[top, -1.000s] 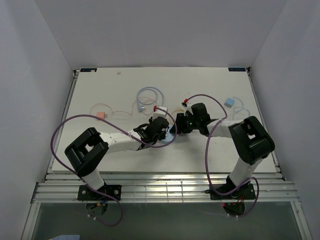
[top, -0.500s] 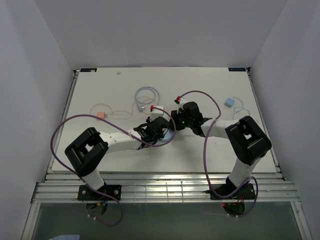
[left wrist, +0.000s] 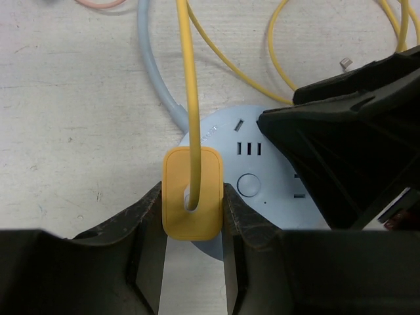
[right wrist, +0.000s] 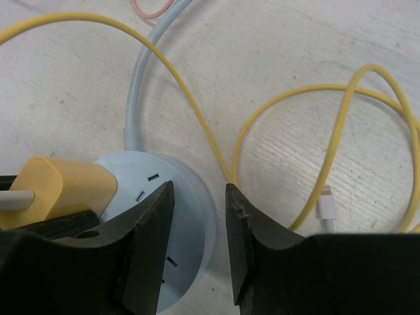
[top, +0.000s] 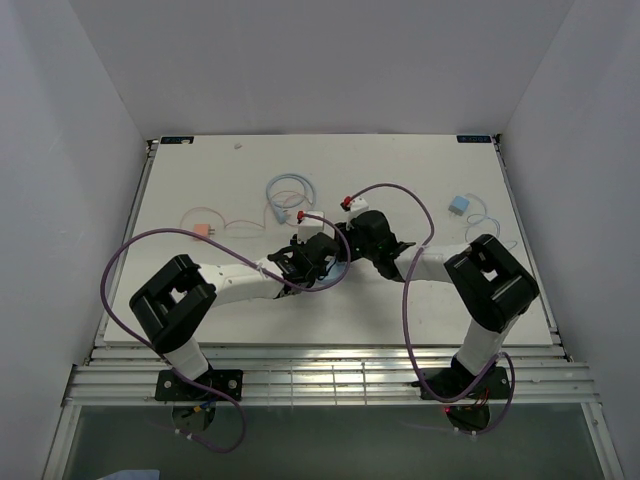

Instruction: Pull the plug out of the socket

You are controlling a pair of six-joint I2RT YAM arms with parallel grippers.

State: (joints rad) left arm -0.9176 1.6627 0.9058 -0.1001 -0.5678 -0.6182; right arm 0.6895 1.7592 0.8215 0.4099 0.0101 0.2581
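The left pincer (left wrist: 191,197) was clamped on a yellow plug (left wrist: 178,216), one finger on each side of it. The plug sat in the socket (left wrist: 252,154), a round, flat, light-blue puck that lay flat on the white bench (left wrist: 65,131), near its middle in the top view. The plug stood near the socket's rim, on the side towards the left arm. A yellow cord (left wrist: 188,79) rose from the plug's back and ran away from the socket across the bench, where it looped. Small slots and a round button showed on the socket's top beside the plug.

The right pincer (right wrist: 197,223) hung over the opposite part of the socket, its fingers drawn almost together. A narrow gap was left between them, and the socket's rim showed in that gap. Whether the fingers pressed on the socket could not be told.

A pale-blue cord (right wrist: 134,98) left the socket's far edge and curved away. A white connector tip (right wrist: 326,209) at an end of a separate white cord lay just beside the socket. Well away from the socket lay a small blue adapter (top: 459,205) and a pink plug (top: 206,230).
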